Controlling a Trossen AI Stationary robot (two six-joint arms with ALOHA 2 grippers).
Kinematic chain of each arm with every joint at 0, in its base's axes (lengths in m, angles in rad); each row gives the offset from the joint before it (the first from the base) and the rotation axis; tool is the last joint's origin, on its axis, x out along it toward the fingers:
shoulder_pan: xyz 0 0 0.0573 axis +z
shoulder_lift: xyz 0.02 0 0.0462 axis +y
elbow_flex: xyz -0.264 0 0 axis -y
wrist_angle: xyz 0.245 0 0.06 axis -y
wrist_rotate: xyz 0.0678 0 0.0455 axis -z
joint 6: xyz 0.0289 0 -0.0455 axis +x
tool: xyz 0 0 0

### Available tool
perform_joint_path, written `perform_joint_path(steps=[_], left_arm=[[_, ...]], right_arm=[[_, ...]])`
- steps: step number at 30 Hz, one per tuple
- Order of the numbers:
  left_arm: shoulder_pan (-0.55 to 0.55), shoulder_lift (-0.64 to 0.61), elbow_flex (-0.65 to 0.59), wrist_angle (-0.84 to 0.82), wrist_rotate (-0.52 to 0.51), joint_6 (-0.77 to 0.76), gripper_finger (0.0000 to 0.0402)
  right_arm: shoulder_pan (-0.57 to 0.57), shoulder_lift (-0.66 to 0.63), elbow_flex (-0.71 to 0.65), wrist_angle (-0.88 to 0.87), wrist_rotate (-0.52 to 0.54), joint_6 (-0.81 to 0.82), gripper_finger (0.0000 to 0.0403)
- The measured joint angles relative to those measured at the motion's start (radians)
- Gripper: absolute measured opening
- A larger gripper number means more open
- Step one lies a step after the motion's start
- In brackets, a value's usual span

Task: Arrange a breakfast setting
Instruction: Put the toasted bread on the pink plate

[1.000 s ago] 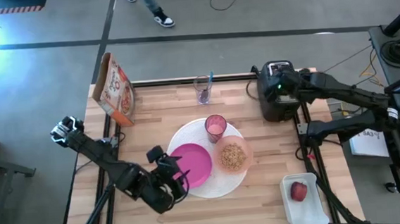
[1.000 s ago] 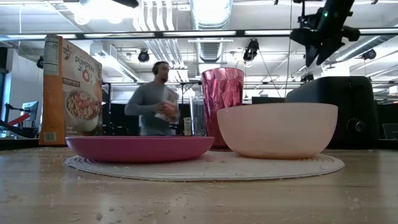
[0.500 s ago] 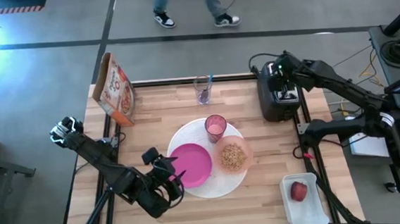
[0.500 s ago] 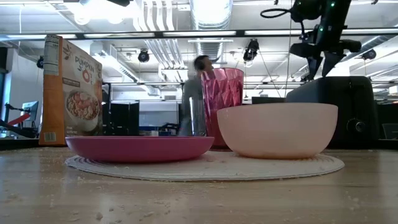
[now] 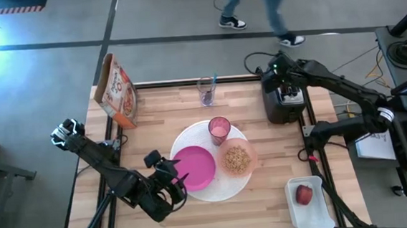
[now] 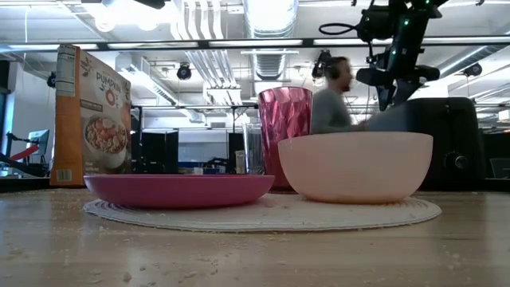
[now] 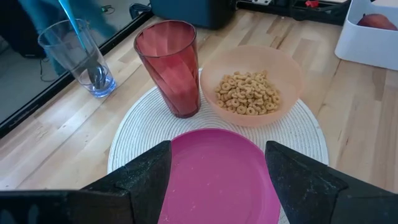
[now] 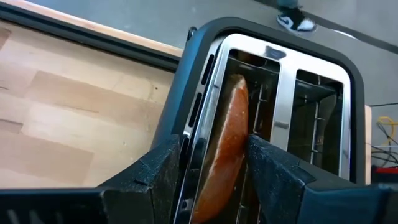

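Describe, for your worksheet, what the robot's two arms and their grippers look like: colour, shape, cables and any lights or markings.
Both arms are dark, nearly black, built of slim jointed segments. The left gripper and right gripper each have two broad, flat, matt black fingers with angular edges. The left arm carries a pale grey block at its base end. A black cable loops by the right arm's wrist, where a small green light glows.

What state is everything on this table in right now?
bowl: upright, holding cereal
tumbler: upright on the white placemat
magenta plate: empty
bagel: standing in the toaster slot
right gripper: fingers around the bagel
left gripper: open over the magenta plate
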Motion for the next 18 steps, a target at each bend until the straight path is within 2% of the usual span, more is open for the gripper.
perform_joint_path(steps=[10,18], left_arm=[[0.000,0.000,0.000,-0.022,-0.001,-0.020,0.0242],[0.000,0.000,0.000,-0.023,-0.015,-0.021,0.0242]], right_arm=[[-0.021,0.006,-0.001,0.016,0.006,-0.042,0.0147],[-0.061,-0.021,-0.001,0.015,0.001,-0.054,0.0146]])
